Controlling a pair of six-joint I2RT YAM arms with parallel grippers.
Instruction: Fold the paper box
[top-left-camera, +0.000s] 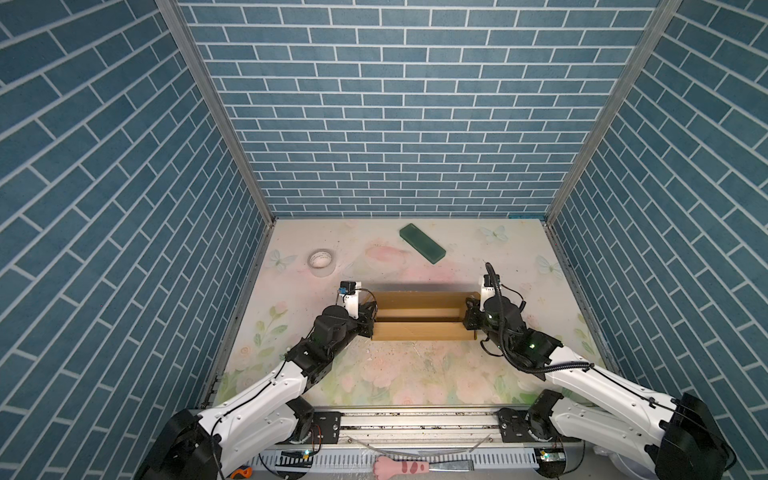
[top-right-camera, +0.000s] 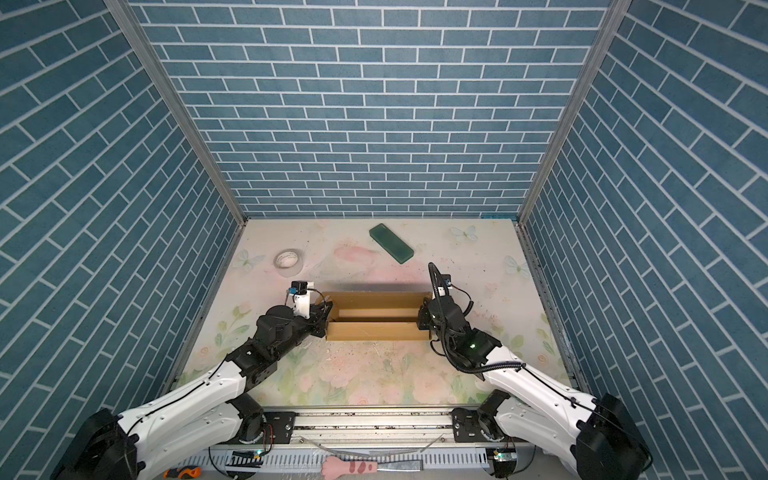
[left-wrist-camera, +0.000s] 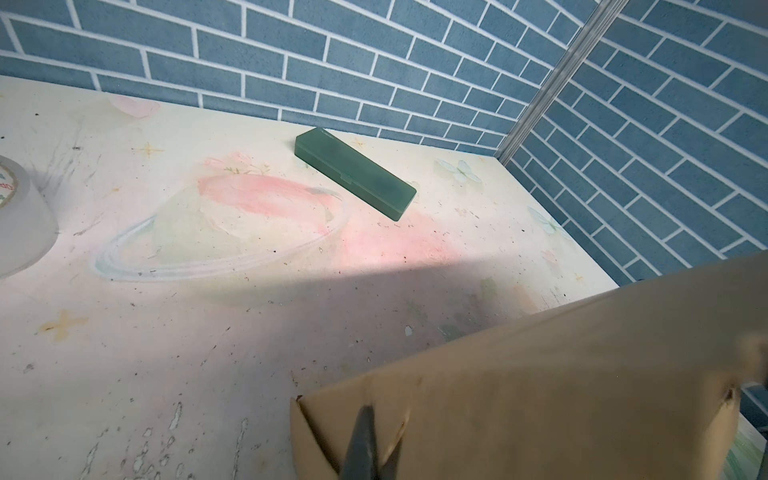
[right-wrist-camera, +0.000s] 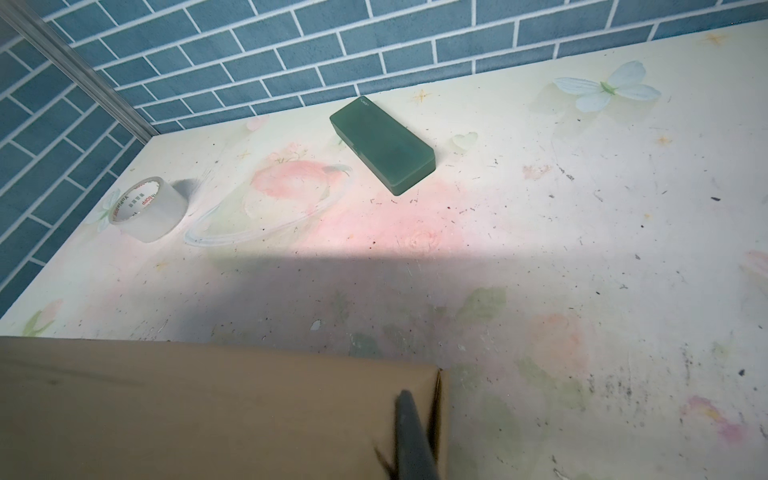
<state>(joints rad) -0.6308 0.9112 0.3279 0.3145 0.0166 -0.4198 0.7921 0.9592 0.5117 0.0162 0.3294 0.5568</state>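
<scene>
Paper box (top-left-camera: 419, 330) — left tool (top-left-camera: 374, 318), right tool (top-left-camera: 466, 318) pinching its ends, green case (top-left-camera: 422, 243), tape roll (top-left-camera: 321, 261) beyond

Lying askew on the floral bench (top-left-camera: 415, 374), a green case (top-left-camera: 422, 243); sitting well left of that case in both top views, a tape roll (top-left-camera: 320, 261).
</scene>
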